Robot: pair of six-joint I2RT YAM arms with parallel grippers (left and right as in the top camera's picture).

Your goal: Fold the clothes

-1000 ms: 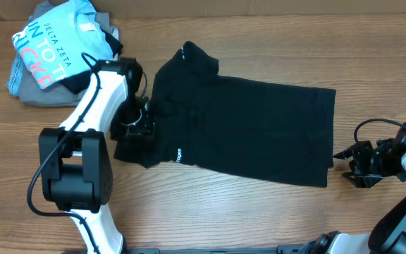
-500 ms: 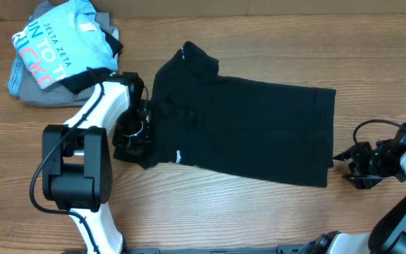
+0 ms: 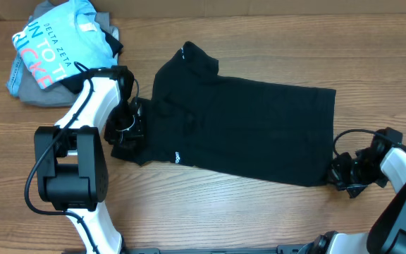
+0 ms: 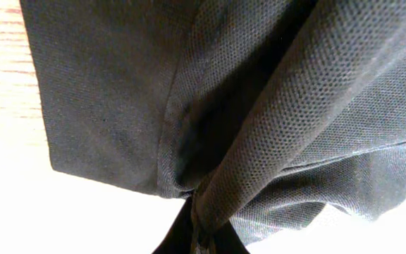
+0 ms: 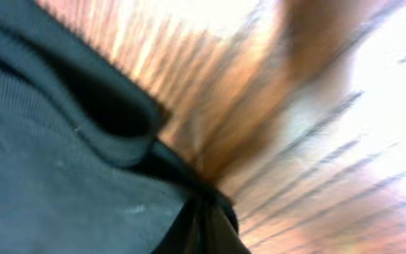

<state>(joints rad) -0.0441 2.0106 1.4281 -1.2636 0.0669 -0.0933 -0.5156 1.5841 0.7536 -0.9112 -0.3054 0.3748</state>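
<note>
Lying at the far left of the wooden table (image 3: 224, 212), a crumpled light blue shirt (image 3: 44, 46) printed DELTA ZETA rests on a grey garment (image 3: 21, 92). Just right of that pile, the left gripper (image 3: 134, 134) is at the left edge of the black T-shirt (image 3: 252, 134), jaws clamped on a bunched fold of its knit fabric, as the left wrist view confirms. The T-shirt is spread mostly flat across the table's middle, with the white tag (image 3: 182, 50) at its rear left and the small white logo (image 3: 177, 154) near the front left edge. At the front right hem corner, the right gripper (image 3: 338, 171) has its jaws together on the cloth. The right wrist view is blurred.
</note>
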